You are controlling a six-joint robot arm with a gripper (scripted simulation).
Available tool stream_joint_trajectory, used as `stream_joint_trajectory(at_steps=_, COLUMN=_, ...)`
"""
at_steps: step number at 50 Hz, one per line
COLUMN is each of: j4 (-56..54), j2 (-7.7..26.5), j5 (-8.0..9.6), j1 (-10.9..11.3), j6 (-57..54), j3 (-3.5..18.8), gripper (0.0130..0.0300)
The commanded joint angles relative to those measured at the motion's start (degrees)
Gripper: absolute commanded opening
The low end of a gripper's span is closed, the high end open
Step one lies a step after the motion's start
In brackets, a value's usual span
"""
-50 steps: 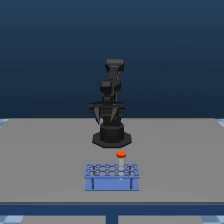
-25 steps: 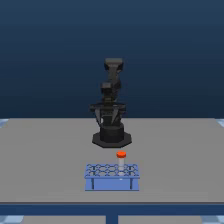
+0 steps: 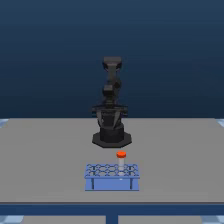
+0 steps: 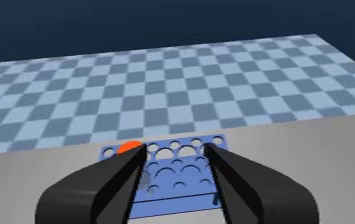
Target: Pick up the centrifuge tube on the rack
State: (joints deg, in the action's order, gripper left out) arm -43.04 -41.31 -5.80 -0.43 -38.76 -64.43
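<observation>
I had the flat grey table (image 3: 40, 160) filling the lower half of the exterior view, with a dark blue backdrop behind it, and through the wrist view I could see a blue-and-pale checkered floor (image 4: 156, 80) stretching away beyond the table's far edge. The black six-joint robot arm (image 3: 111, 107) stood upright on its octagonal base near the middle of the table, folded close over itself. In front of the base, nearer the camera, sat the small light-blue rectangular rack (image 3: 111, 176) with its grid of round holes and thin legs. The black end effector (image 4: 175, 165) was released, its two dark fingers (image 4: 111, 185) spread apart, and in the wrist view they framed the rack's hole grid (image 4: 178, 165) between them without touching it as far as I could tell. The small centrifuge tube with the round orange-red cap (image 3: 121, 155) stood in the rack's front row toward the exterior view's right; only its cap (image 4: 131, 146) showed clearly, just beside one fingertip.
</observation>
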Motion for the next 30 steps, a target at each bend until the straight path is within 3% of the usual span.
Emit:
stream_joint_trajectory(at_steps=1, j4=-2.6, j2=1.1, j5=-0.79, j1=1.1, j6=-3.4, j3=0.4, gripper=0.0300)
stream_joint_trajectory(at_steps=15, j4=-6.7, j2=5.2, j5=-2.20, j1=3.4, j6=-7.0, j3=2.1, gripper=0.0300)
stream_joint_trajectory(at_steps=30, j4=-12.1, j2=12.6, j5=-3.56, j1=6.7, j6=-11.8, j3=5.7, gripper=0.0300)
